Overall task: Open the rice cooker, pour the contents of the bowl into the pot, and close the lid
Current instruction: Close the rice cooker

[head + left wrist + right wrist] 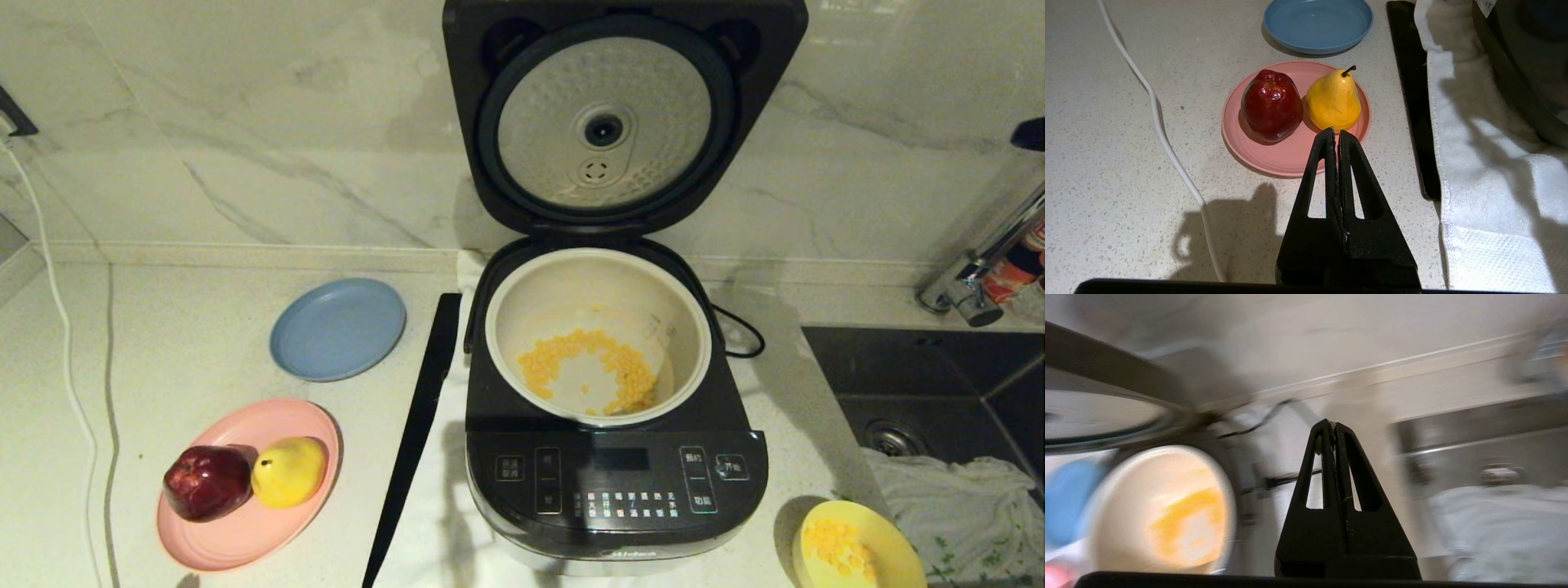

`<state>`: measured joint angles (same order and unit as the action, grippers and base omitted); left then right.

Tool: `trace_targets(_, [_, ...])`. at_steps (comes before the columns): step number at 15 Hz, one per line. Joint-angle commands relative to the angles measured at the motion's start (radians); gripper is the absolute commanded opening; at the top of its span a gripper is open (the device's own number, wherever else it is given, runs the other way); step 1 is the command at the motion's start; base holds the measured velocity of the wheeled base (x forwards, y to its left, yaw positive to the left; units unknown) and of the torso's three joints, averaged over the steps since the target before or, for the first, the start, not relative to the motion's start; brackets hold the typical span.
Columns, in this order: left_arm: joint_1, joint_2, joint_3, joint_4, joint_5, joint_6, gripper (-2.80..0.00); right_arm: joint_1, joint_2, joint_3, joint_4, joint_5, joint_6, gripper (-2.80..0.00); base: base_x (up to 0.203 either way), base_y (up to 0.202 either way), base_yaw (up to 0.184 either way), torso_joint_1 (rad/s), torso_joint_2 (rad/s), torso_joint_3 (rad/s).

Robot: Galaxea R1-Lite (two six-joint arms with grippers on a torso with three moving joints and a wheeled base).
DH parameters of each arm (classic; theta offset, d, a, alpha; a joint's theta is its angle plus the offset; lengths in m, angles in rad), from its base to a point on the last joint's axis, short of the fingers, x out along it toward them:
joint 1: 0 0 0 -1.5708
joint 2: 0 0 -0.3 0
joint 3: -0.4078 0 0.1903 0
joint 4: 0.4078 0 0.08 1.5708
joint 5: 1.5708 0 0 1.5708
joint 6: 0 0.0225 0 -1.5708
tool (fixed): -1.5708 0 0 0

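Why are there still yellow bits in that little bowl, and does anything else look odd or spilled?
Nothing looks spilled. The odd part is the kernels left in the yellow bowl at the counter's front right, while most lie in the pot of the rice cooker. Its lid stands open.

A blue plate [337, 328] sits toward the worktop's [196, 343] left back. Nearer the front edge, a pink plate [245, 535] carries a red apple [207, 482] touching a yellow pear [288, 471]. A white cable [61, 327] trails along the left edge.
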<state>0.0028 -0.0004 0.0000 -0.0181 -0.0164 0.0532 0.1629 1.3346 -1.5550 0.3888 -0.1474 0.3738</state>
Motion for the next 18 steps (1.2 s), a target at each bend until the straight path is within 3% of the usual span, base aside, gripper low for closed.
trace_targets(1, [0.000,0.000,0.008,0.000,0.001,0.000,-2.80,-0.038,0.146,-0.121,0.021,0.187,0.023,-2.80,0.000,0.000,0.000,0.000,0.00,0.000])
trace_targets(7, [0.000,0.000,0.008,0.000,0.000,0.000,-2.80,-0.061,0.361,-0.365,0.011,0.446,0.112,-2.80,0.000,0.000,0.000,0.000,0.00,0.000])
trace_targets(10, [0.000,0.000,0.008,0.000,0.000,0.000,-2.80,-0.087,0.417,-0.384,-0.154,0.600,0.136,-2.80,0.000,0.000,0.000,0.000,0.00,0.000])
trace_targets(18, [0.000,0.000,0.008,0.000,0.000,0.000,-2.80,-0.065,0.549,-0.386,-0.504,0.636,0.131,-2.80,0.000,0.000,0.000,0.000,0.00,0.000])
